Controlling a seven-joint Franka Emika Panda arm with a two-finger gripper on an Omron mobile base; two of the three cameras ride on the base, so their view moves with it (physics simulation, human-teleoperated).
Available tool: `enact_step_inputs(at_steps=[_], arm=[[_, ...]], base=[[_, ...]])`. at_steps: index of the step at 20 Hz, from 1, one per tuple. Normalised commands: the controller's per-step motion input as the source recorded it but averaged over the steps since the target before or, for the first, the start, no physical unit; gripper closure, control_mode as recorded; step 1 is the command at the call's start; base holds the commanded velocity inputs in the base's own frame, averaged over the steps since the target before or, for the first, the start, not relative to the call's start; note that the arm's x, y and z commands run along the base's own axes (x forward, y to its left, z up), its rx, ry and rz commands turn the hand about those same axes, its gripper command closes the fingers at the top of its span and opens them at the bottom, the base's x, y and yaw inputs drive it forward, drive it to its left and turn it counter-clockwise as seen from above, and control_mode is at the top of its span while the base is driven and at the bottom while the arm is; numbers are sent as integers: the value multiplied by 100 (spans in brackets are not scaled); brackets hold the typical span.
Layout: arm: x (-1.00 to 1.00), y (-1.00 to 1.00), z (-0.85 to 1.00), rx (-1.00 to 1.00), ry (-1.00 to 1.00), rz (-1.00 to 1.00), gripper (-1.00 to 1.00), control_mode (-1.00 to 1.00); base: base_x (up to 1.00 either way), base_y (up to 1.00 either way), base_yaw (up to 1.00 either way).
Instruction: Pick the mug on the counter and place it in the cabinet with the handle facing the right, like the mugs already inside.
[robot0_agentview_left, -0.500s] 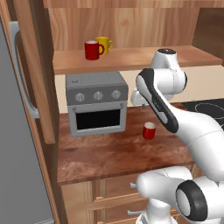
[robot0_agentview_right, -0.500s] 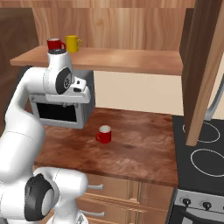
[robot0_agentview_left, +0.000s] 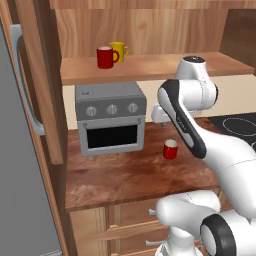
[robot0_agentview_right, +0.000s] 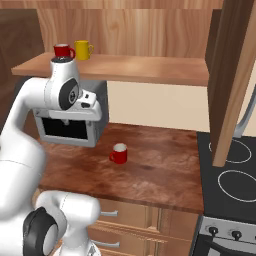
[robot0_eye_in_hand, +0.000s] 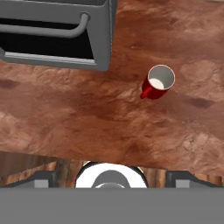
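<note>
The red mug (robot0_agentview_left: 170, 149) (robot0_agentview_right: 119, 153) stands upright on the reddish-brown counter (robot0_agentview_left: 115, 175), to the right of the toaster oven. From the hand view the mug (robot0_eye_in_hand: 158, 82) lies ahead and to the right, pale inside showing, its handle (robot0_eye_in_hand: 145, 92) pointing toward the lower left of that view. My gripper (robot0_eye_in_hand: 112, 178) hangs open high above the counter (robot0_eye_in_hand: 87, 122) with nothing between its fingers, well apart from the mug. On the cabinet shelf (robot0_agentview_left: 150, 67) (robot0_agentview_right: 140, 67) stand another red mug (robot0_agentview_left: 105, 57) (robot0_agentview_right: 63, 50) and a yellow mug (robot0_agentview_left: 119, 50) (robot0_agentview_right: 82, 49).
A grey toaster oven (robot0_agentview_left: 111, 117) (robot0_eye_in_hand: 57, 35) sits at the counter's back left. The stove (robot0_agentview_right: 230, 165) borders the counter on the right. An open cabinet door (robot0_agentview_right: 232, 75) hangs over the stove side, and another door (robot0_agentview_left: 40, 85) stands open on the left beside the fridge (robot0_agentview_left: 20, 190).
</note>
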Motion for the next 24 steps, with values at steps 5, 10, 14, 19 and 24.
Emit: enact_step_inputs(at_steps=[5, 10, 14, 19, 24], arm=[[-32, 0, 0, 0, 0, 0, -100, -100], [-32, 0, -11, -2, -5, -4, -100, -100], [-23, 0, -19, -6, -11, -11, -100, -100], [-12, 0, -26, -7, -15, -15, -100, -100], [-4, 0, -25, -5, -15, -17, -100, -100]], base=[[0, 0, 0], [0, 0, 0], [0, 0, 0], [0, 0, 0], [0, 0, 0]])
